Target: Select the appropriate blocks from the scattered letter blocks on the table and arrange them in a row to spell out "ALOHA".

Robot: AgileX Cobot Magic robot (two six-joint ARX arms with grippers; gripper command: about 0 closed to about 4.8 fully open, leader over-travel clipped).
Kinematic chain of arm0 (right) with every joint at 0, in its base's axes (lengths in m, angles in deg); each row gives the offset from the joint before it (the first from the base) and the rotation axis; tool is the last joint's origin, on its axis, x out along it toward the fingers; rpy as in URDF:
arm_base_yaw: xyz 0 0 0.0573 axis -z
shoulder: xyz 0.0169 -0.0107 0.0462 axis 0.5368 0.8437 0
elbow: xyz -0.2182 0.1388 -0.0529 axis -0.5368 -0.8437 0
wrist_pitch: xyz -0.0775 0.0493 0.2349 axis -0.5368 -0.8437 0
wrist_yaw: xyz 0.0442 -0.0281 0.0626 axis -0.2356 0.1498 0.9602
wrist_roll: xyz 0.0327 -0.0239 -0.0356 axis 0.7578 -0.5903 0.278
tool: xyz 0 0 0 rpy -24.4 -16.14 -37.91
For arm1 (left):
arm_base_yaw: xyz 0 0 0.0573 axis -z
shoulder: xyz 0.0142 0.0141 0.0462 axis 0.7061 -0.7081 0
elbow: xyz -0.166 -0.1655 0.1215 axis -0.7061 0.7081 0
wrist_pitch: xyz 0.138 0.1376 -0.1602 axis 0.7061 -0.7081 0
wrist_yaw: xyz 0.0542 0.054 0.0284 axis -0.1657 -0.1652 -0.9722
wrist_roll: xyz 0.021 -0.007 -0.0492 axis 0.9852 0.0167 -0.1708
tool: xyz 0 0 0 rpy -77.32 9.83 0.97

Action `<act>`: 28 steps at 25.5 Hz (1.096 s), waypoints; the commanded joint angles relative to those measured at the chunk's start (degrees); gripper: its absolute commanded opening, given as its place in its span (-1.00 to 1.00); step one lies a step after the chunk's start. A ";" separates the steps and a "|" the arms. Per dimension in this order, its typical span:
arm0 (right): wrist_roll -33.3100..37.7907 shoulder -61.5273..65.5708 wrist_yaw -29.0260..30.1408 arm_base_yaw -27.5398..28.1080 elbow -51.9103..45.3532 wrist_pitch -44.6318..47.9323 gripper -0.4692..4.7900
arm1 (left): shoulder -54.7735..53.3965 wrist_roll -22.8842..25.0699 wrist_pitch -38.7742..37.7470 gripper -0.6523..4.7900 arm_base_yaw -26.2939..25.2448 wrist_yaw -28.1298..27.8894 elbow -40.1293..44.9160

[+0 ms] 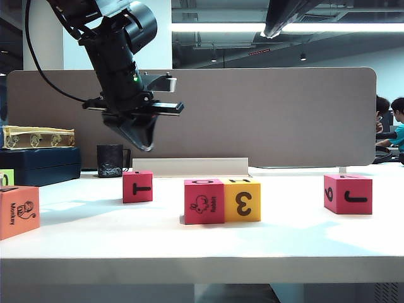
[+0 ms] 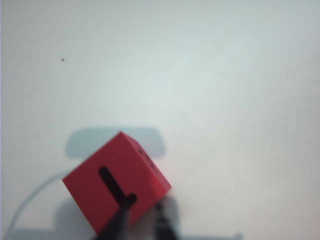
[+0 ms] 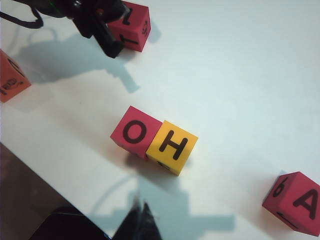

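Note:
My left gripper hangs above the pink-red T block, clear of it. In the left wrist view its fingertips stand slightly apart over that block, with nothing between them. A pink-red rabbit block and a yellow 3 block touch side by side mid-table, showing O and H on top. The pink-red J block sits alone at the right, A on top. The orange monkey block is at the left edge. My right gripper is shut and empty, high above the table.
A grey-brown divider panel closes off the back of the white table. A black mug, a dark box and a lime-green cube stand at the back left. A white strip lies along the divider.

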 commanded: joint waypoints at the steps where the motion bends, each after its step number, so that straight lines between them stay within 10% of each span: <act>1: -0.85 0.44 0.28 0.00 0.37 0.94 -0.84 | 0.13 -3.23 2.89 -0.11 -0.61 -0.35 -0.26; 9: -1.42 1.36 2.64 0.00 0.37 1.64 -0.84 | -0.59 -14.08 3.58 0.53 -3.08 0.31 -0.24; 28: -4.17 1.38 2.84 0.00 0.37 0.96 -0.84 | -4.85 -23.19 1.70 0.53 -2.91 -0.35 -0.22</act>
